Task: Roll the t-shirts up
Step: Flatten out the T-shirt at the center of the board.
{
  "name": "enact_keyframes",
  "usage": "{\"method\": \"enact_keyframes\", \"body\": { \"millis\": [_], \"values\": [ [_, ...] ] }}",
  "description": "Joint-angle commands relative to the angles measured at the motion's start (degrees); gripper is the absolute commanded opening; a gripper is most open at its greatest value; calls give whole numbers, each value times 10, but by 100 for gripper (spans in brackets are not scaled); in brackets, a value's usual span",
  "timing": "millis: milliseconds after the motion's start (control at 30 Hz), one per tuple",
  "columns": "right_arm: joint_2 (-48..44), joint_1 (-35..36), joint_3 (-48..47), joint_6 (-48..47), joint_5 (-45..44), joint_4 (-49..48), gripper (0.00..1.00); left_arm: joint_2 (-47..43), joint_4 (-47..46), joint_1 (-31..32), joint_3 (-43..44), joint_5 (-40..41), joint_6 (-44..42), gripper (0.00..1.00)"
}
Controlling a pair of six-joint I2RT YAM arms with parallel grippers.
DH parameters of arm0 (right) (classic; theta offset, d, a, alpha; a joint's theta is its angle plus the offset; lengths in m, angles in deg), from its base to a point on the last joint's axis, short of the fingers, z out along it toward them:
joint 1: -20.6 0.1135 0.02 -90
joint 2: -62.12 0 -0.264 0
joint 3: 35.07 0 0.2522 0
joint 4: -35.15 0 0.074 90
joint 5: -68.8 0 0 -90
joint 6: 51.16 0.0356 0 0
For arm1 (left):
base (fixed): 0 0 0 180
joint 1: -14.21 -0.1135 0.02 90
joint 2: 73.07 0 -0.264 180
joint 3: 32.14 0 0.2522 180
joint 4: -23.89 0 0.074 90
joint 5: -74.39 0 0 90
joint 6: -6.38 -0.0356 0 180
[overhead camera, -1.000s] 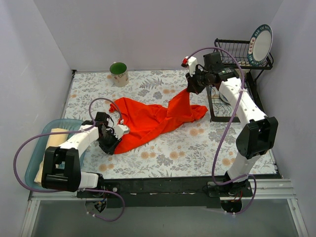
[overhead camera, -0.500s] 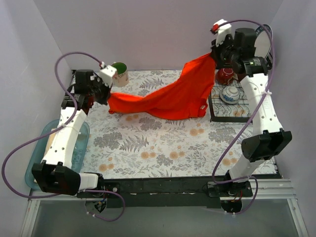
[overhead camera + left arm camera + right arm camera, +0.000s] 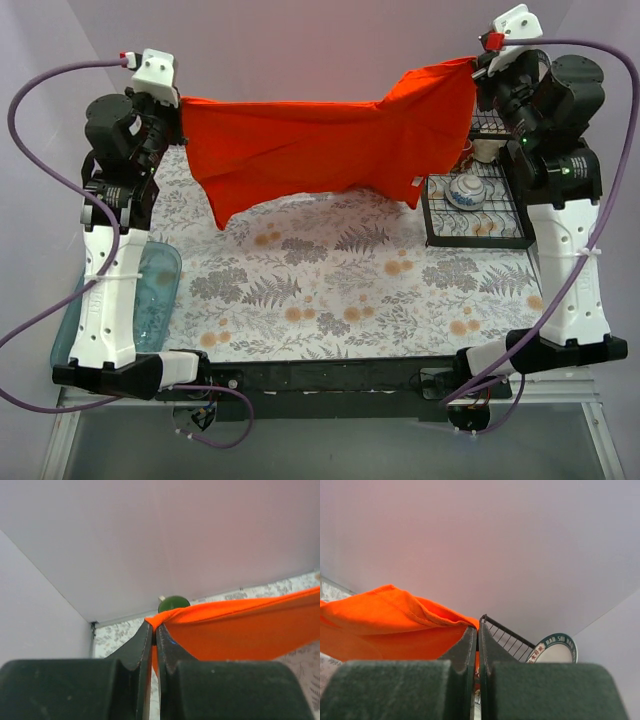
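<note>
The orange-red t-shirt (image 3: pixel 320 140) is held spread in the air, well above the flowered surface (image 3: pixel 330 290), with its upper edge stretched between the two arms. The left tool (image 3: pixel 176 100) is clamped on one corner of that edge. In its wrist view the fingers are seen pressed together, with the cloth pinched at their tips. The right tool (image 3: pixel 478 66) is clamped on the opposite corner in the same way, high up above the dish rack (image 3: pixel 480 225). The lower edge hangs free and uneven, and it is not seen touching the surface anywhere.

The step in hand is judged to be the spreading-out, in which the shirt is opened and pulled flat before any rolling is begun. The next move is judged to call for both arms to be lowered together under even tension, so that the cloth is laid flat on the surface without folds. The side hanging near the rack would need to be kept off the wire.

Writing is found only on the plate (image 3: pixel 552 650) seen beside the rack's wire. Pale capitals on its dark green rim are read as "BAB SHI BA", and the rest is cut off. Only the top of the green mug (image 3: pixel 173 603) shows behind the cloth, and no mark can be read on it.
</note>
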Motion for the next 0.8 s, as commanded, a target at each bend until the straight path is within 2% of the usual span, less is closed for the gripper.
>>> {"method": "enact_keyframes", "body": {
  "millis": [0,200,500,767],
  "values": [
    [-41,-2,-2,-9,-11,-55,1,-5,-30,-5,82,38,7,0],
    [-91,-1,-16,2,25,-36,1,-29,-36,-5,140,40,-10,0],
    [-181,-2,-32,2,74,-33,1,-117,-34,-17,151,41,-22,0],
    [-305,-21,21,68,84,-60,1,-207,-28,-31,147,15,-9,0]
  ]
}}
